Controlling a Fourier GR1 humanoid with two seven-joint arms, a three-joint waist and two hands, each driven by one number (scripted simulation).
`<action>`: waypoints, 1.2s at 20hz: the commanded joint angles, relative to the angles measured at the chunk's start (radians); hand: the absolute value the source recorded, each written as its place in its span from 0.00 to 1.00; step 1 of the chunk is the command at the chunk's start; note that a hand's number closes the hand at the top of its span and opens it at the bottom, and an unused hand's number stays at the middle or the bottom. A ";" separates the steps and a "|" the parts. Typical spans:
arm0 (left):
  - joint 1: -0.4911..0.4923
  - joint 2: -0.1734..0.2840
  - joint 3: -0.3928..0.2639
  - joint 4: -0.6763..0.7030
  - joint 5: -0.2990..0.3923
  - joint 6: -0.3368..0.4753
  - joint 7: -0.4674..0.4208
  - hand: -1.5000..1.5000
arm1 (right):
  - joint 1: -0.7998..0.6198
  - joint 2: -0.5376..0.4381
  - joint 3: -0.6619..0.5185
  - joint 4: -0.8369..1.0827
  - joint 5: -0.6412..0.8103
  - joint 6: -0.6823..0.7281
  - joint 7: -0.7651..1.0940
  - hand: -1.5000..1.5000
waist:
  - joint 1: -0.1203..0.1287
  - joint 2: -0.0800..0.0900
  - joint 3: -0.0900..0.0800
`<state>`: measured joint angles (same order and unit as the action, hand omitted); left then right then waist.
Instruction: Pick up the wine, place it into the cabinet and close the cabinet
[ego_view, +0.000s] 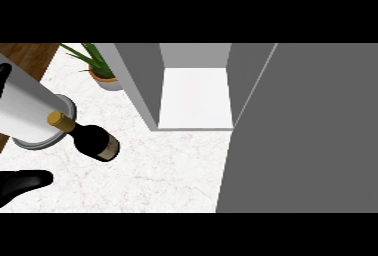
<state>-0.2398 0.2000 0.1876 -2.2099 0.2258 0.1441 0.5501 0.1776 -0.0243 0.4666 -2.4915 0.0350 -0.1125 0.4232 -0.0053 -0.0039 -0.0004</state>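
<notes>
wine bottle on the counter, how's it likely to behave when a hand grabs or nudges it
The wine bottle stands upright, tall with a narrow neck, so a push high up could probably tip it. Its dark body looks like smooth glass: likely rigid, possibly slippery, and breakable if it falls on the counter. If it tips, the round body would probably roll.

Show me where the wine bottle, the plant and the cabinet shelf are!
wine bottle (94, 140), head view, on its dark body.
potted plant (94, 59), head view, on a green leaf.
cabinet shelf (196, 97), head view, on its white floor.
</notes>
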 joint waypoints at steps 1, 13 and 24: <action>0.001 0.015 0.005 -0.048 -0.005 0.024 0.066 0.00 | -0.042 -0.006 0.064 -0.137 0.166 -0.052 0.121 0.00 | 0.002 -0.001 -0.001; 0.021 -0.003 0.036 0.115 -0.003 -0.013 -0.054 0.00 | -0.121 -0.054 0.106 -0.172 0.215 -0.162 0.234 0.00 | -0.011 0.000 -0.002; 0.092 -0.004 0.086 0.280 0.012 -0.104 -0.233 0.00 | -0.213 -0.097 0.160 -0.167 0.264 -0.243 0.303 0.00 | -0.011 -0.002 -0.003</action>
<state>-0.1785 0.2011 0.2530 -1.9832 0.2309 0.0697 0.3861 -0.0350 -0.1017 0.5619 -2.5045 0.1022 -0.3303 0.6299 -0.0153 -0.0046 -0.0022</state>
